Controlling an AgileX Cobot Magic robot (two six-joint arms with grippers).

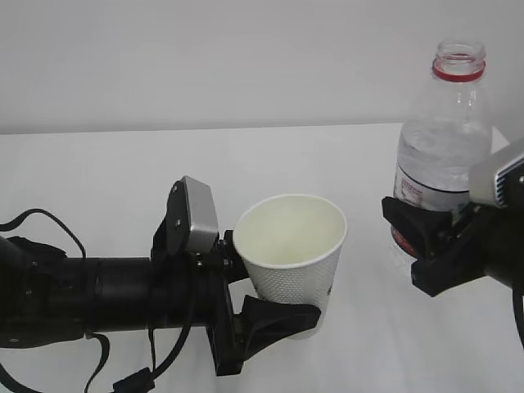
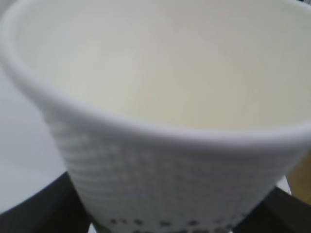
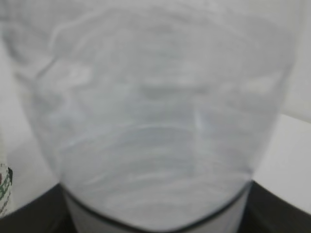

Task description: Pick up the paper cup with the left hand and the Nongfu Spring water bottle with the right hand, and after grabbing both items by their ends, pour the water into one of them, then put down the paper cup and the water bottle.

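A: We start at the cup [image 1: 292, 250]. It's upright, mouth open, and the left hand [image 1: 270, 307] has its fingers clamped on the lower wall (one black finger wraps across the front, near the base).

B: Agreed. Our left wrist view is filled by the cup's rim and dimpled side, with dark print just showing at the bottom edge. Inside looks dry, as far as we can tell.

A: Right of the cup, well apart, the bottle [image 1: 444, 139] stands upright, uncapped, red ring at the neck.

B: The right hand [image 1: 430, 246] grips it at the red-and-white label, fingers closed on its sides. Water [image 1: 442, 155] shows inside the bottle.

A: Under both, the white table [image 1: 98, 168]; whether the cup touches it we can't tell.
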